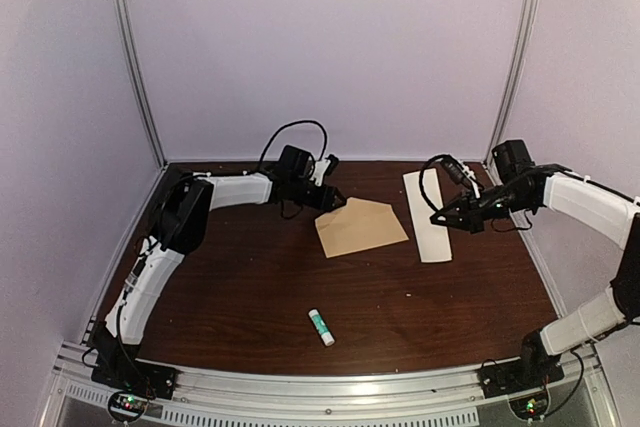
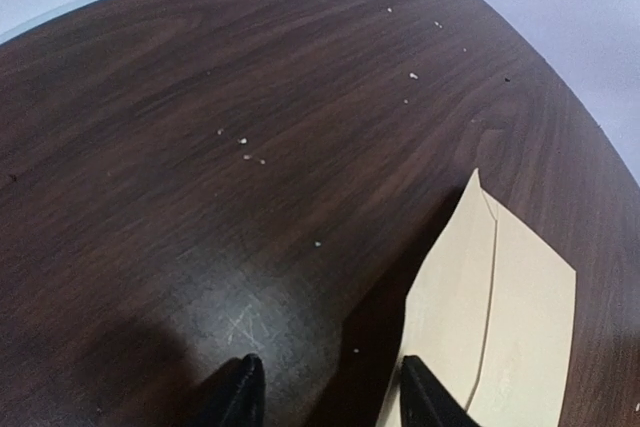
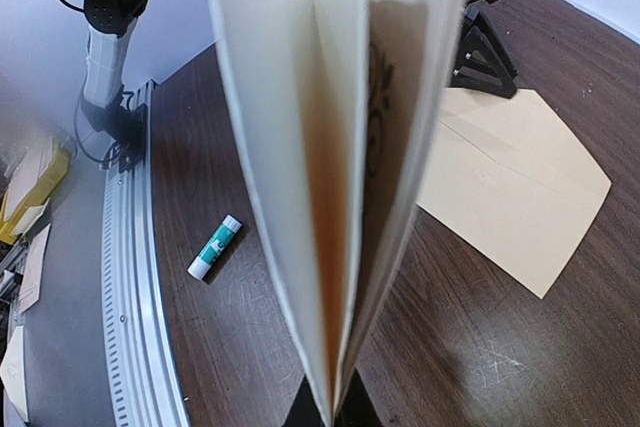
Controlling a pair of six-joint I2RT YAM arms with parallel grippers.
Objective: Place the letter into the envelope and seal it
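Note:
The tan envelope (image 1: 360, 229) lies flat at the table's middle, its pointed flap toward the back. It also shows in the left wrist view (image 2: 505, 317) and the right wrist view (image 3: 515, 187). The cream letter (image 1: 427, 215) is folded into a narrow strip right of the envelope. My right gripper (image 1: 440, 217) is shut on its edge; in the right wrist view the folded letter (image 3: 300, 117) rises from the gripper (image 3: 332, 415), with dark border print showing inside. My left gripper (image 1: 328, 197) is open at the envelope's back left corner. In the left wrist view (image 2: 330, 397) one finger (image 2: 425, 395) sits at the envelope's edge.
A green and white glue stick (image 1: 321, 327) lies on the dark wood table toward the front, and shows in the right wrist view (image 3: 215, 247). White walls and metal posts close off the back and sides. A metal rail (image 1: 320, 392) runs along the near edge.

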